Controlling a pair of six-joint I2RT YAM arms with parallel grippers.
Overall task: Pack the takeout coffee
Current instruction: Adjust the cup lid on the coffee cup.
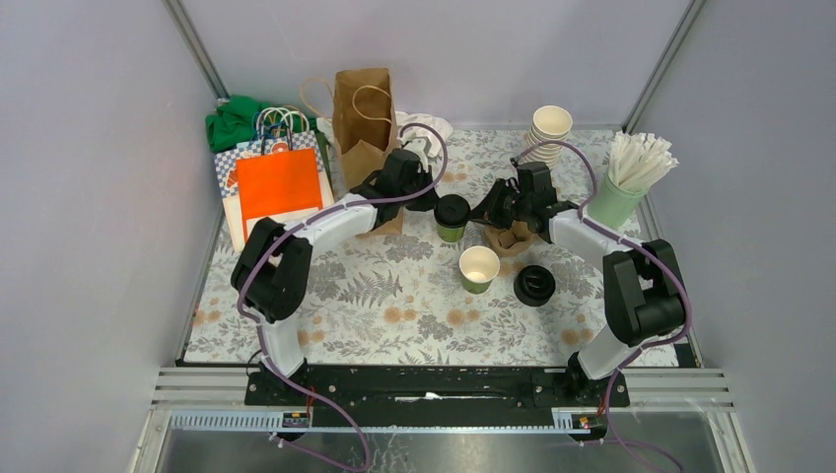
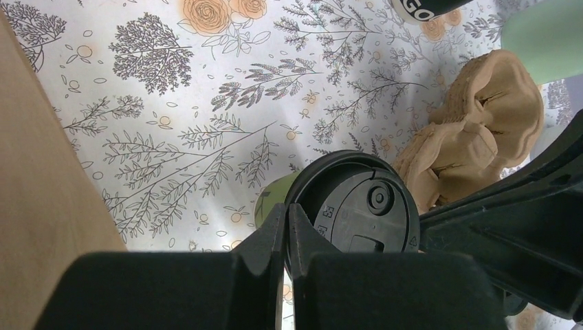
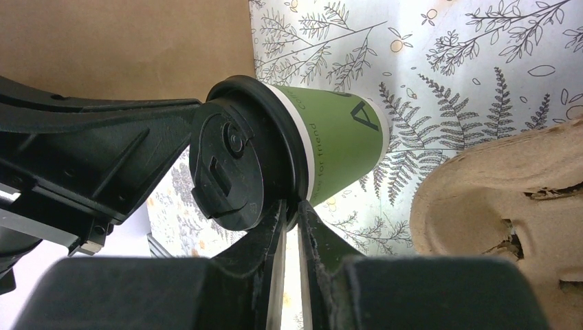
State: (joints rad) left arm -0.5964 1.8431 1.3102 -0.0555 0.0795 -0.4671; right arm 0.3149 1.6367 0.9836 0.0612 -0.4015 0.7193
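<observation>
Takeout coffee (image 1: 452, 225), 1 lidded green cup, is upright at mid-table, its long axis vertical, with both arms equally near. From its left, the left gripper (image 2: 288, 213) is clenched on the rim of the black lid (image 2: 364, 206). From its right, the right gripper (image 3: 291, 210) pinches the opposite side of that rim. Just right sits the pulp carrier (image 1: 511, 239), probably the destination. Nearer the arms are 1 open cup (image 1: 479, 268) and 1 loose lid (image 1: 534, 285).

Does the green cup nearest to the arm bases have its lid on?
No, the cup stands open with its white inside showing, and a black lid lies beside it.
</observation>
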